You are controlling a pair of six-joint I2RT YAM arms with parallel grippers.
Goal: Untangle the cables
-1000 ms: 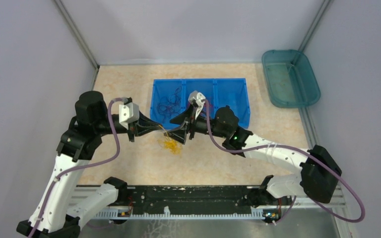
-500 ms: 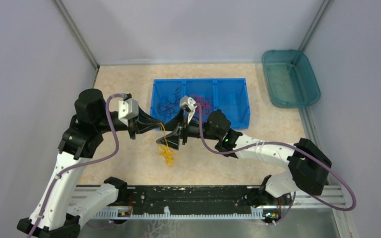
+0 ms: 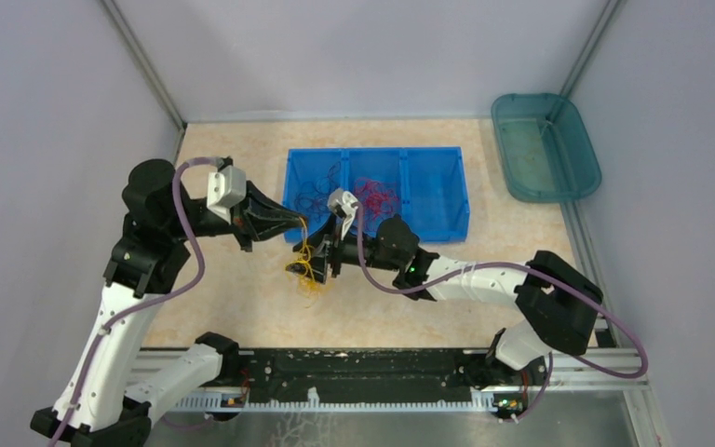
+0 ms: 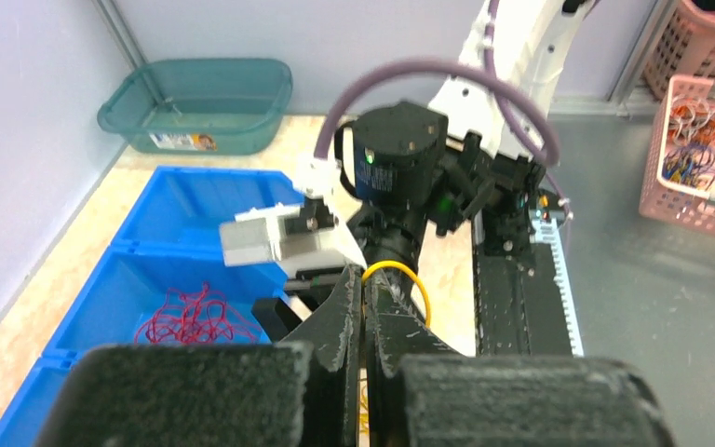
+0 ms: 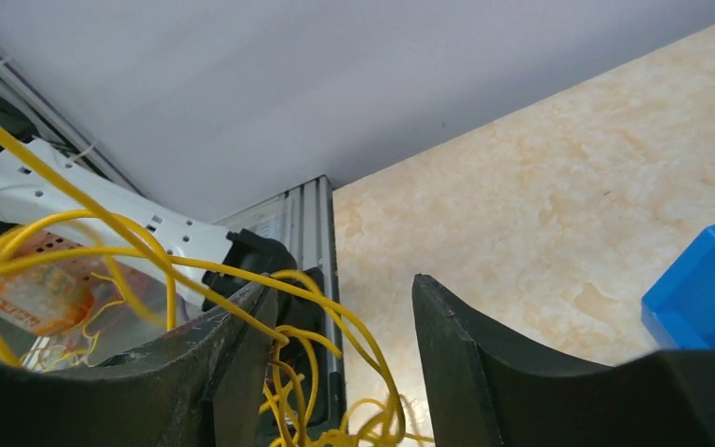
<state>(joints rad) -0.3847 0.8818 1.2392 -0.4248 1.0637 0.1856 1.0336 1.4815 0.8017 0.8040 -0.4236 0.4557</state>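
Left end effector [image 3: 292,223] pinches yellow cables [image 3: 308,270]; blue bin [image 3: 434,191] just behind.

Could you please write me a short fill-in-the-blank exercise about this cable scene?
The left gripper pinches a cable coloured ___.
The red cables lie in the ___ compartment of the bin.
The jaws of the right gripper stand ___.
Missing words: yellow; middle; open.

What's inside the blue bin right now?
Dark cables in the left compartment, red cables in the middle one, nothing visible in the right. The right arm covers part of the front.
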